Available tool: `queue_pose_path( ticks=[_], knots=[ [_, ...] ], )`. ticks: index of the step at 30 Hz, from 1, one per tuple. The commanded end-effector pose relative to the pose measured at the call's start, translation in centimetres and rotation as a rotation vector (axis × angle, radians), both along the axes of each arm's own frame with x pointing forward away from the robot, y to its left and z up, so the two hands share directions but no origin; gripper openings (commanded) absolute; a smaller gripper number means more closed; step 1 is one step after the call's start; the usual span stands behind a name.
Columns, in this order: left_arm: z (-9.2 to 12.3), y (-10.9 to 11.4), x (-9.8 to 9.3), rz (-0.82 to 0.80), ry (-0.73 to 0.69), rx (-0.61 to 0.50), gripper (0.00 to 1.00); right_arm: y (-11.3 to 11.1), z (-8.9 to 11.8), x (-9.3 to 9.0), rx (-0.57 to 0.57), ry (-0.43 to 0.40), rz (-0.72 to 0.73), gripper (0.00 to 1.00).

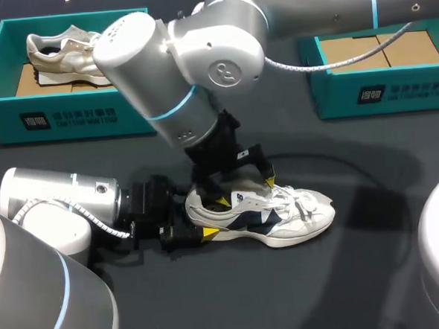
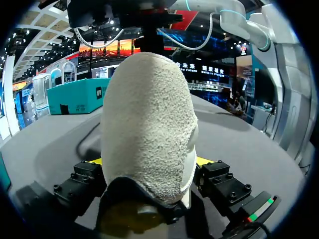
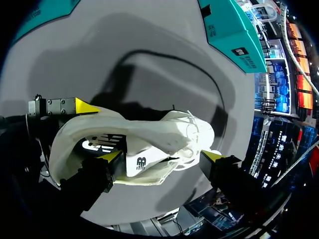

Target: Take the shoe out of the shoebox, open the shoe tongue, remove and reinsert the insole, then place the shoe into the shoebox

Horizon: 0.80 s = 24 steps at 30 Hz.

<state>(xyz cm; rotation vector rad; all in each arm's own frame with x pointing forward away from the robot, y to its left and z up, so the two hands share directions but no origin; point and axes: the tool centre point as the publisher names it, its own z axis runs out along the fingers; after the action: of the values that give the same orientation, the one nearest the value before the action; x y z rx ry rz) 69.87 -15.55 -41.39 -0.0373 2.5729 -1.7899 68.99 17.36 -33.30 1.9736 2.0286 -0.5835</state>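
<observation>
Shoe, heel clenched in left tool; right tool spread above its tongue

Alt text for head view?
A white sneaker with navy side panels lies on a dark grey table; the left claw grips its heel and the right claw hangs at its opening. Behind: left teal shoebox with a beige sneaker, right teal shoebox.
</observation>
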Motion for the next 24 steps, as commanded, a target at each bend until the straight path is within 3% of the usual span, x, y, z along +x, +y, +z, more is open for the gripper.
queue_pose_path(
  ticks=[1,18,24],
  knots=[
    [-0.3,-0.2,0.2,0.000,0.000,0.004,0.00,0.7,-0.7,0.1,-0.023,-0.003,-0.003,1.00],
    [-0.3,-0.2,0.2,0.000,0.000,0.004,0.00,-2.0,-1.4,-0.8,-0.041,-0.075,-0.081,1.00],
    [-0.3,-0.2,0.2,0.000,0.000,0.004,0.00,-2.6,-0.8,-0.9,-0.029,-0.087,-0.097,1.00]
  ],
)
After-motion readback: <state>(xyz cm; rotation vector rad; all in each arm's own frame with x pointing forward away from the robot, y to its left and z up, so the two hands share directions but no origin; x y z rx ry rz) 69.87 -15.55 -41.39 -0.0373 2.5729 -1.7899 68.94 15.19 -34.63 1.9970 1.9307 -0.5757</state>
